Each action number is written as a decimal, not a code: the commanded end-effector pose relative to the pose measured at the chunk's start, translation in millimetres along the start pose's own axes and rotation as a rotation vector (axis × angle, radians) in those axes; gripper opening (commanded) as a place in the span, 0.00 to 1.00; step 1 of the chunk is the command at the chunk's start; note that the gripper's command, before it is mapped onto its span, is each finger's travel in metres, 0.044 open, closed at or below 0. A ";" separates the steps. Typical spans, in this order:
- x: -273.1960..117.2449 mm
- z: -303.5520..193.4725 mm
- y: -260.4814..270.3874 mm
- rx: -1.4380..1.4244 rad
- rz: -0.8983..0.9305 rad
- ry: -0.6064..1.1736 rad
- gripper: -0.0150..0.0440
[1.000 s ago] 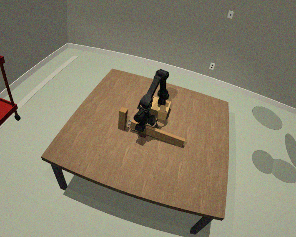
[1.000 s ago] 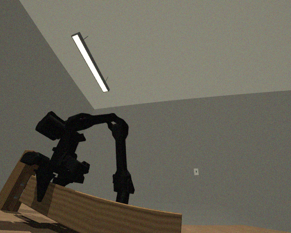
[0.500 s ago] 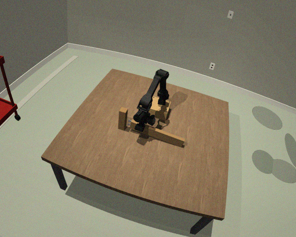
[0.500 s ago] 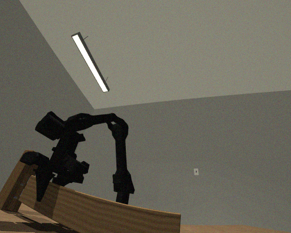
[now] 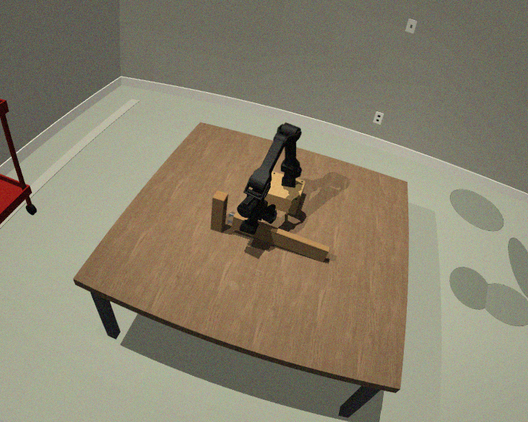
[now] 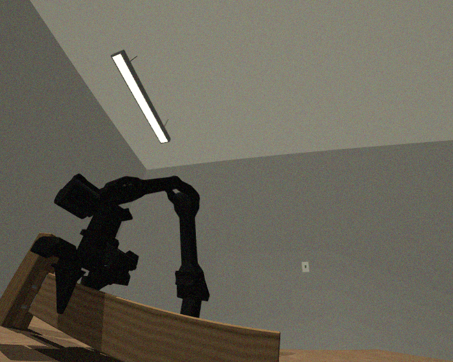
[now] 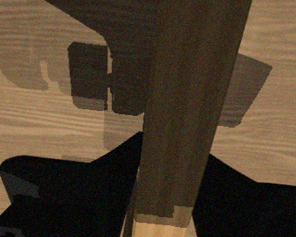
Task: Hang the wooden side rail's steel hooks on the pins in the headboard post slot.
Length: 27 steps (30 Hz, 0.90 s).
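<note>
The wooden side rail runs from beside the headboard post to the right. Its post-side end is raised above the table. Its far end is low at the table in the top view; its underside is cropped in the exterior view. The upright headboard post stands at the left. The steel hooks show in the narrow gap between rail end and post. Small grey metal spots show along the slot; whether hooks sit on pins cannot be told. My gripper is shut on the rail near its hook end.
The arm's base stands on a pale wooden block behind the rail on the table. The gripper body is close to the post's top. A red cart stands on the floor at the left, off the table.
</note>
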<state>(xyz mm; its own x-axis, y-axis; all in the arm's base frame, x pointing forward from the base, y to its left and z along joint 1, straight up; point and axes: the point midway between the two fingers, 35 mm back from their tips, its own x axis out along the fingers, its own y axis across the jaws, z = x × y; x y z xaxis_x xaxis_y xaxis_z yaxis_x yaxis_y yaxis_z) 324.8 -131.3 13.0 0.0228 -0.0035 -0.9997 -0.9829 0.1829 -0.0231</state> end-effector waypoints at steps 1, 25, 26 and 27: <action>-2.3 -1.2 -1.0 -0.005 -0.007 0.004 0.25; -4.1 -3.7 -3.6 -0.005 -0.007 0.004 0.25; -4.2 -3.8 -3.7 -0.005 -0.007 0.004 0.25; -4.3 -3.9 -3.8 -0.005 -0.007 0.004 0.25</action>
<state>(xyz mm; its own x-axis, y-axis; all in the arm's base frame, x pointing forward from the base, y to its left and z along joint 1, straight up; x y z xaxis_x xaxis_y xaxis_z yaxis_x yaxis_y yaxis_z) 324.5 -133.9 13.5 0.0190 -0.0035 -0.9998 -0.9831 0.1819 -0.0193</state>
